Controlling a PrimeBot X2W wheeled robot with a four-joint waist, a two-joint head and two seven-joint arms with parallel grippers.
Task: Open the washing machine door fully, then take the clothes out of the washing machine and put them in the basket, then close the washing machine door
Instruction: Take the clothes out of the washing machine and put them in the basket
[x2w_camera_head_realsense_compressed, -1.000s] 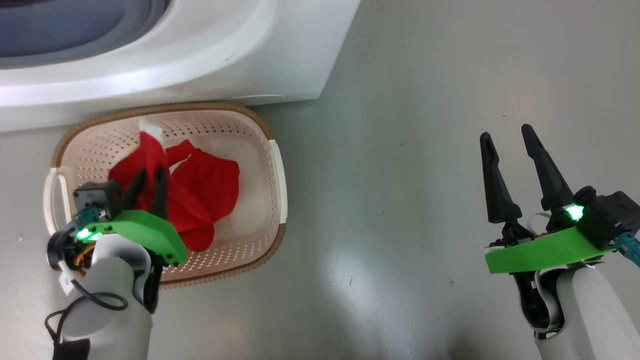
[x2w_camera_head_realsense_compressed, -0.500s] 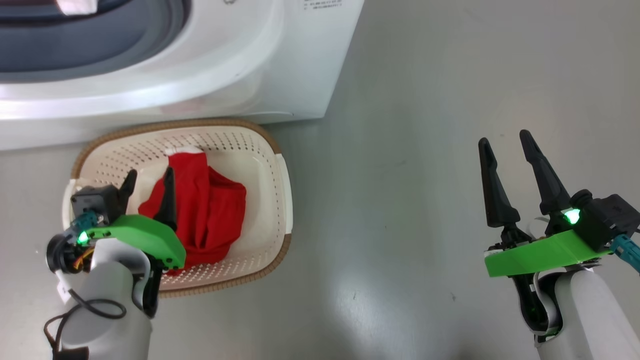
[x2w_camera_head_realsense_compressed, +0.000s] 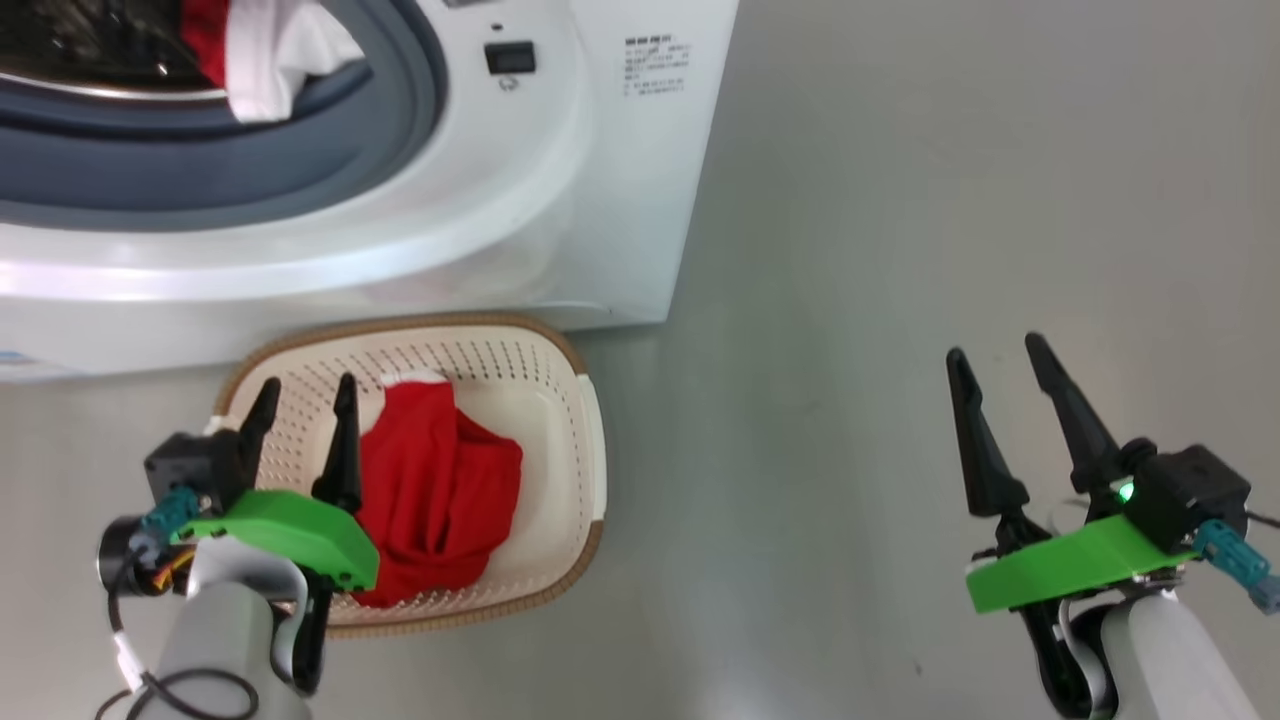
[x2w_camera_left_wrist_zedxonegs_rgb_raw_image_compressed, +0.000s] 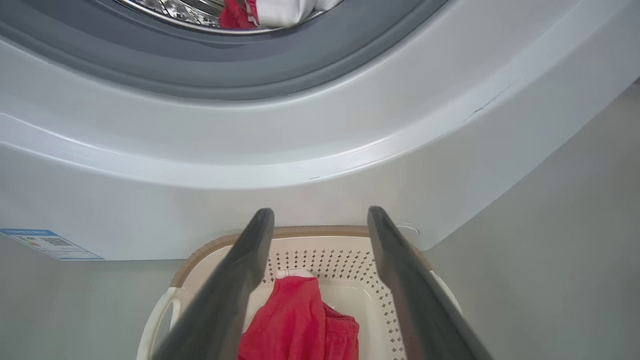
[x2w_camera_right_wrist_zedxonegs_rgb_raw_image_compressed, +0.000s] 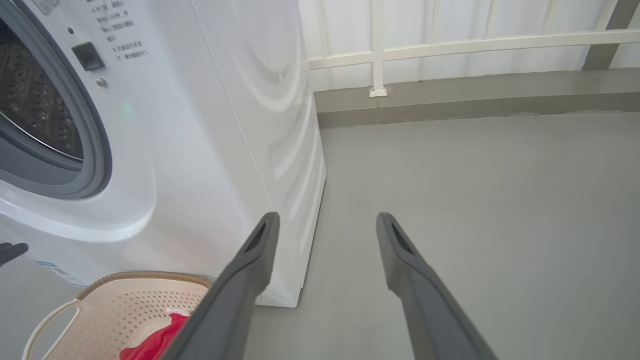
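Our left end effector (x2w_camera_head_realsense_compressed: 307, 390) just let go and hangs spread wide over the basket (x2w_camera_head_realsense_compressed: 592, 440), where the red cloth (x2w_camera_head_realsense_compressed: 440, 500) now lies. A white cloth (x2w_camera_head_realsense_compressed: 265, 60) waits in the washing machine (x2w_camera_head_realsense_compressed: 560, 200) for us.

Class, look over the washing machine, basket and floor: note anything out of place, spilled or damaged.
One thing: a white cloth hangs out of the drum over the grey rubber ring of the washing machine, half in, half out. The red garment lies crumpled but wholly inside the basket. Nothing is spilled.
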